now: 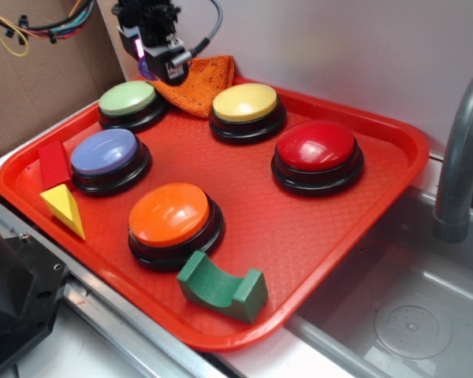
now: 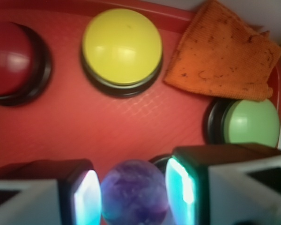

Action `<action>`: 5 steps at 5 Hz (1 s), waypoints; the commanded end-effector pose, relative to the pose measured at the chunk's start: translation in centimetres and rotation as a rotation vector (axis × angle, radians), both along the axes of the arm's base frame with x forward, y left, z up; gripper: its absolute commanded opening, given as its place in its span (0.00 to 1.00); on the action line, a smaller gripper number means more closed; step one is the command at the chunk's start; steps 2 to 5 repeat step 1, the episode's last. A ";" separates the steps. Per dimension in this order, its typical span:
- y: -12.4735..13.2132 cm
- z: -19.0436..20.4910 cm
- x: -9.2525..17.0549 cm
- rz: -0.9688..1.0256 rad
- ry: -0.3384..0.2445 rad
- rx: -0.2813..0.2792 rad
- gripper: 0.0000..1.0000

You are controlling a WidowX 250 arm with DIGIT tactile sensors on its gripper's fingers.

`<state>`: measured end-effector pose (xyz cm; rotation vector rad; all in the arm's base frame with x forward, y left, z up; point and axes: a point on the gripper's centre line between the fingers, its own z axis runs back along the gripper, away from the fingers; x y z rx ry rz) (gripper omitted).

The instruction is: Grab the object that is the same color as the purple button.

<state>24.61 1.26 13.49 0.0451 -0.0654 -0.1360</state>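
Note:
A small glossy purple ball sits between my gripper's two lit pads and touches both. In the exterior view the gripper hangs above the back left of the red tray, over the gap between the green button and the orange cloth, and a purple glint of the ball shows at its tips. The purple button, a lavender dome on a black base, stands at the tray's left side, nearer the front than the gripper.
Also on the tray are a green button, yellow button, red button, orange button, orange cloth, red block, yellow wedge and green arch block. A grey faucet and sink are at the right.

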 end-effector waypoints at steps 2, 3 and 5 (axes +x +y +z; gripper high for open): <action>-1.5 2.6 -1.3 0.187 0.003 -0.113 0.00; -1.5 2.6 -1.3 0.187 0.003 -0.113 0.00; -1.5 2.6 -1.3 0.187 0.003 -0.113 0.00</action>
